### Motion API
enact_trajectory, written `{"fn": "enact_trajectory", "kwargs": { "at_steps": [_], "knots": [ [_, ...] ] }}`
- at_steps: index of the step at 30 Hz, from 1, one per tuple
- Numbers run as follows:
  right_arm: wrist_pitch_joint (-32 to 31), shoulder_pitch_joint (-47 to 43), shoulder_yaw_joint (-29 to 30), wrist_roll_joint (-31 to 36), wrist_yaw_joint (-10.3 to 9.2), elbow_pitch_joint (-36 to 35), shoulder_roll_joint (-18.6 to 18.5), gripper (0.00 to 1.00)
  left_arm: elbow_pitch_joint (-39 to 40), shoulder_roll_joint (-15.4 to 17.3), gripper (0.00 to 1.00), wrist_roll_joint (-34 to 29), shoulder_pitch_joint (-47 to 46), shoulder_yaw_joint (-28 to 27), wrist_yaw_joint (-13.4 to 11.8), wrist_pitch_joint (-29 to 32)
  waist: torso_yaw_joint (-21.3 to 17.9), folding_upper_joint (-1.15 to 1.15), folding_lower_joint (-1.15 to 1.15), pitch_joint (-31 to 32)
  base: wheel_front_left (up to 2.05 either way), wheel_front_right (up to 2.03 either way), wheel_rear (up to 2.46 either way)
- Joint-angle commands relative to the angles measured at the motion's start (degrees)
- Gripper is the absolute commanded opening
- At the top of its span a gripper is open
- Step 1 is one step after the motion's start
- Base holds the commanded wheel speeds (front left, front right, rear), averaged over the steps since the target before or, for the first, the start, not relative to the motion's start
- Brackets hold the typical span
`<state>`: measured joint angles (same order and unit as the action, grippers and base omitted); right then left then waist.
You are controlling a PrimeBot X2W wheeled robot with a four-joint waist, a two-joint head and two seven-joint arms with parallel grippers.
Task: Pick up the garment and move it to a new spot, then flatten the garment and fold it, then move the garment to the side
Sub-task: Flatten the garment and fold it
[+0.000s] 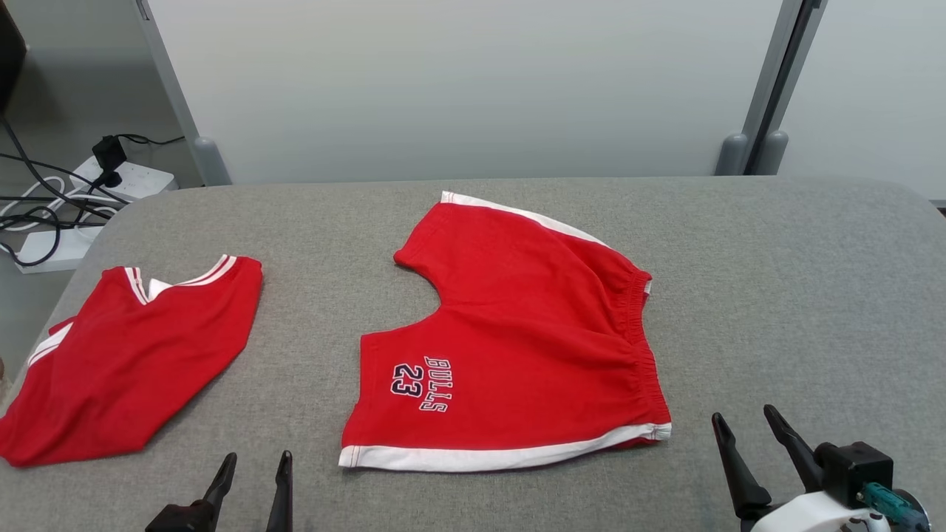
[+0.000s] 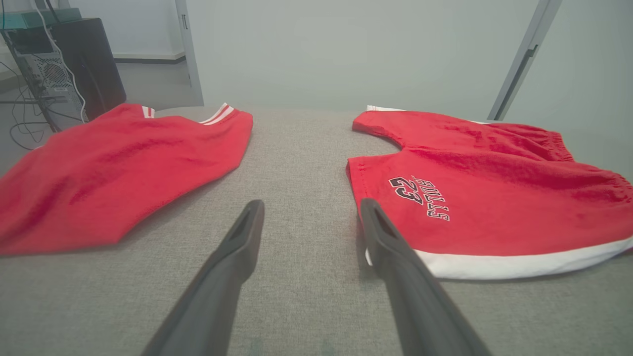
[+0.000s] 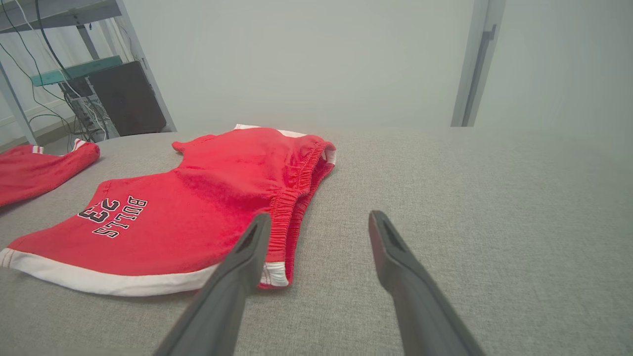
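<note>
The garment, a pair of red shorts [image 1: 517, 332] with white trim and "BULLS 23" on one leg, lies spread flat in the middle of the grey table [image 1: 776, 295], its elastic waistband to the right. My left gripper [image 1: 257, 458] stands open near the front edge, just left of the shorts' hem, touching nothing. In the left wrist view the left gripper [image 2: 311, 203] points at bare cloth beside the shorts [image 2: 494, 183]. My right gripper [image 1: 742, 414] is open too, right of the waistband's near corner. The right wrist view has the right gripper [image 3: 320, 215] empty beside the shorts [image 3: 198, 212].
A red jersey [image 1: 140, 355] with striped white collar lies at the table's left edge, and it also appears as the jersey [image 2: 113, 168] ahead on the left. Power strips and cables [image 1: 126, 177] sit on the floor beyond. A grey partition wall stands behind the table.
</note>
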<state>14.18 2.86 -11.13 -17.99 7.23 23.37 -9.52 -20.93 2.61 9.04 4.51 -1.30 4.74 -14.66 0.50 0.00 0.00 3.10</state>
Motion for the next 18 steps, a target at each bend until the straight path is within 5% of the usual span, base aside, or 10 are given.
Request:
{"fn": "enact_trajectory", "kwargs": {
  "at_steps": [1,18],
  "knots": [
    [0.8,0.8,-0.8,0.7,0.25,-0.8,-0.8,1.0,1.6,0.3,1.0,-0.9,-1.5,-1.7,-0.8,-0.3,0.0,0.0,0.0,-0.2,0.0,0.0,0.0],
    [0.8,2.9,-5.8,-0.8,0.25,4.6,-1.3,1.0,-1.3,0.3,1.0,3.2,-2.2,0.7,0.2,-0.3,1.5,0.0,0.0,-1.3,0.0,0.0,0.0]
  ]
}}
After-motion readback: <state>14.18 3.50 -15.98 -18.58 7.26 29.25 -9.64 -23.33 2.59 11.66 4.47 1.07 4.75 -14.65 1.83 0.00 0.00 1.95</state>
